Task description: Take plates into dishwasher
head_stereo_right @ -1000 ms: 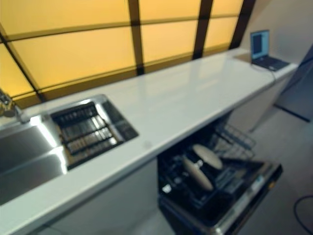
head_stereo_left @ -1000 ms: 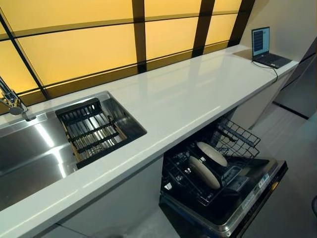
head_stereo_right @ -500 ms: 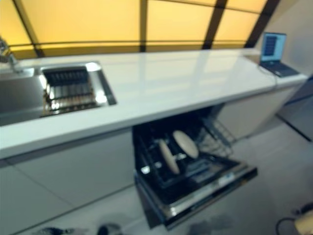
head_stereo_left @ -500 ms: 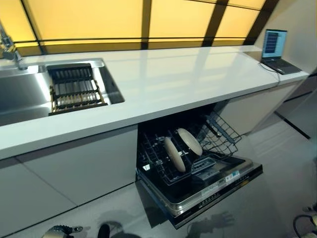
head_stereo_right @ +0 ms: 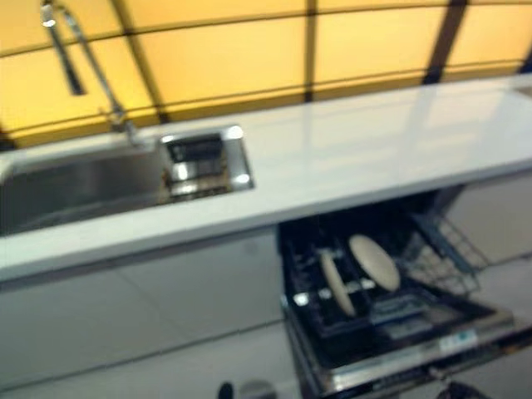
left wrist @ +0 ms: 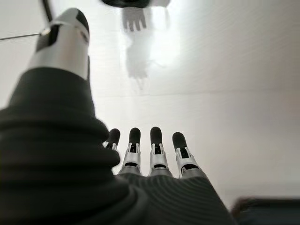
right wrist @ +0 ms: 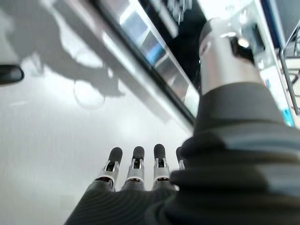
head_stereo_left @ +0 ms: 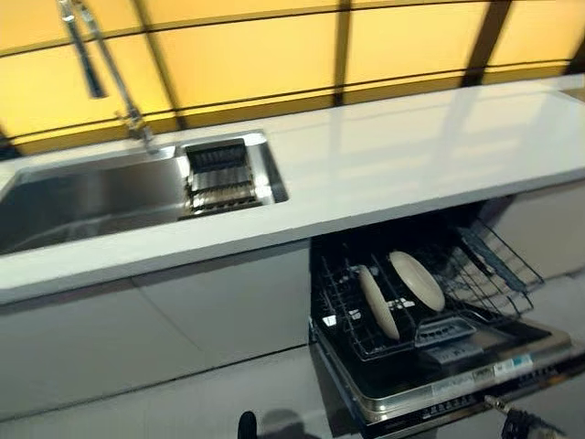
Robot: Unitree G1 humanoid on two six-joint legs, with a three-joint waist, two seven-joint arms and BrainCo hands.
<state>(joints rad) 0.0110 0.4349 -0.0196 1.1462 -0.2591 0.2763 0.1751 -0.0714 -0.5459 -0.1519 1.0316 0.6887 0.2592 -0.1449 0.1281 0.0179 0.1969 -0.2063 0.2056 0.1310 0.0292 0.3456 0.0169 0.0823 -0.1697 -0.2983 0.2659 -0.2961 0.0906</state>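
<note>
Two pale plates (head_stereo_left: 377, 302) (head_stereo_left: 418, 281) stand on edge side by side in the pulled-out lower rack (head_stereo_left: 347, 320) of the open dishwasher (head_stereo_left: 439, 389) under the white counter (head_stereo_left: 411, 155). My left hand (left wrist: 154, 159) hangs over the pale floor with straight fingers and holds nothing. My right hand (right wrist: 136, 168) is also straight-fingered and empty, low beside the dishwasher's open door (right wrist: 140, 42). In the left eye view it shows as a dark shape (head_stereo_left: 523, 424) at the bottom right, in front of the door.
A steel sink (head_stereo_left: 82, 197) with a tall faucet (head_stereo_left: 110, 69) sits at the counter's left, with a dark drying rack (head_stereo_left: 221, 174) in its right end. Folded wire racks (head_stereo_left: 498, 265) rise at the dishwasher basket's right. Pale cabinet fronts (head_stereo_left: 183, 320) lie left of the dishwasher.
The whole picture has shifted, so the camera has moved: the sink and faucet now show more fully and the laptop is out of view. The plates stay in the rack.
</note>
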